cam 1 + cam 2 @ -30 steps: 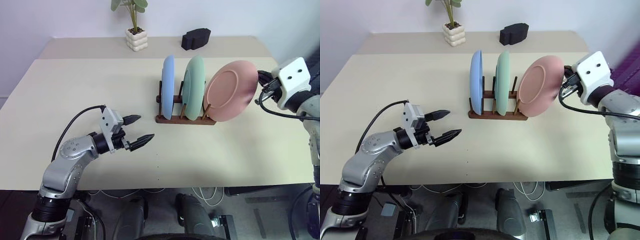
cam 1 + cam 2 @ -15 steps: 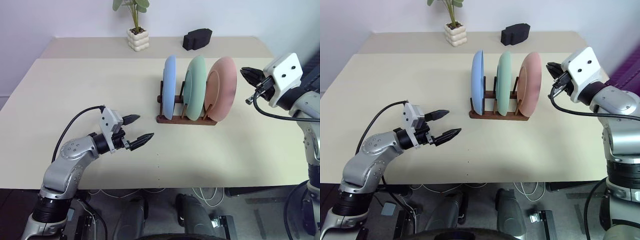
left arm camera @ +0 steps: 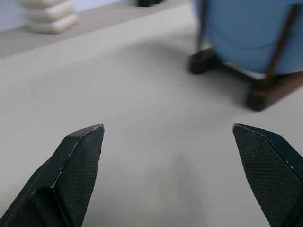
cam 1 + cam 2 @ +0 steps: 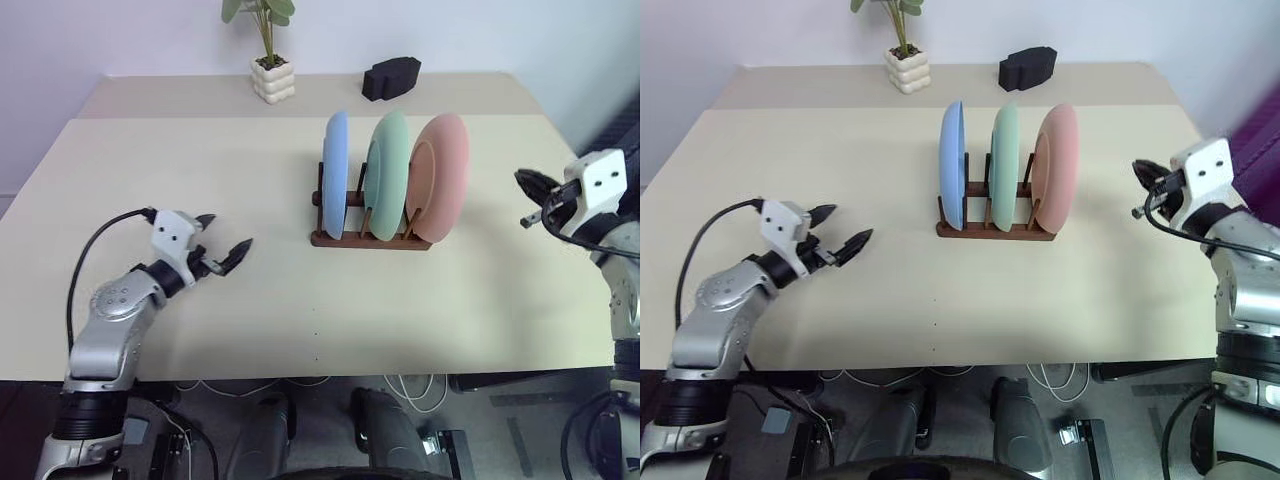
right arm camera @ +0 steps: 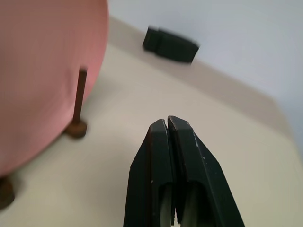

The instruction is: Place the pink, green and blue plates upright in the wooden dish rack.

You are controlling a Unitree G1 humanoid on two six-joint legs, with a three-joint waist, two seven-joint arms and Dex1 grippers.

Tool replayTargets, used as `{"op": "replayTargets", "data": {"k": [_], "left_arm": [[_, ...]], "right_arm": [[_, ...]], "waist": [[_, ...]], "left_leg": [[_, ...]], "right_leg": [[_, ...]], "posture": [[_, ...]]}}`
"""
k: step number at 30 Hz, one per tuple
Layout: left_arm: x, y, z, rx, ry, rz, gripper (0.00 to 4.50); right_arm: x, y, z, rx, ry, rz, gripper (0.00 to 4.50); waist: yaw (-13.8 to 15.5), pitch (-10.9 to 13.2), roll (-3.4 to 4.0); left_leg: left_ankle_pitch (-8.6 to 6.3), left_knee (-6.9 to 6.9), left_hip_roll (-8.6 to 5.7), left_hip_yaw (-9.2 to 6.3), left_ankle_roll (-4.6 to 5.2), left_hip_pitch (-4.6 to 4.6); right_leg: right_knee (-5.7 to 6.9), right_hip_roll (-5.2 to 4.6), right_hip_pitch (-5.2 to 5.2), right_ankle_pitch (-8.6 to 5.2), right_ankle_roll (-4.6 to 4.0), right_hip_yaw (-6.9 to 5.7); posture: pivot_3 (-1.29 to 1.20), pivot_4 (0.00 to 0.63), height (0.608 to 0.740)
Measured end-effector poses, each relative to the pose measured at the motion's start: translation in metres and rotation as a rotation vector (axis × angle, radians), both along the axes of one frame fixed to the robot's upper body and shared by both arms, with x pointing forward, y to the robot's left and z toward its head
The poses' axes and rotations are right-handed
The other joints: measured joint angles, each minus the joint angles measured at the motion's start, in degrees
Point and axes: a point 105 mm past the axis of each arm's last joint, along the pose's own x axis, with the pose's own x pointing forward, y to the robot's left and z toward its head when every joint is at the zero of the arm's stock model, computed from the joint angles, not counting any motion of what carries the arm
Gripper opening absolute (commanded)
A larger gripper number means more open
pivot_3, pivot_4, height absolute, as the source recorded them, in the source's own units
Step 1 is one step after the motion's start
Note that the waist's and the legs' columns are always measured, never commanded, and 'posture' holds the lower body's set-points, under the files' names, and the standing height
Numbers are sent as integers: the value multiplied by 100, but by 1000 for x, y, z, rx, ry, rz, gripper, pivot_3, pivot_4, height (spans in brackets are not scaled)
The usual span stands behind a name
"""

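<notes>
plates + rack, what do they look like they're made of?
Pink plate, green plate and blue plate: plain matte surfaces with no glare, so probably matte-glazed ceramic or plastic; the look leaves it open. Dish rack: dark reddish-brown rails and pegs, apparently stained wood with a low sheen.

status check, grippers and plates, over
Left gripper open, empty. Right gripper shut, empty, clear of pink plate. Blue plate, green plate and pink upright in wooden dish rack. Nothing in the way.
</notes>
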Motion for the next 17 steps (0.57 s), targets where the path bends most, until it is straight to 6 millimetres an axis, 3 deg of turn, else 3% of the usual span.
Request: {"op": "replayTargets", "data": {"k": [7,17], "left_arm": [[-6,10,-9,7,16,50,4500],[-13,18,-11,0,22,84,4500]], "right_arm": [[10,-7,-7,72,-10,10,49],[10,-7,-37,144,46,27,49]], "waist": [[7,0,0],[13,-1,1]], "left_leg": [[0,1,0,0,0,9],[0,3,-1,1,0,12]], "right_leg": [[1,0,8,0,0,2],[2,0,10,0,0,5]], "posture": [[0,150,731],[0,150,731]]}}
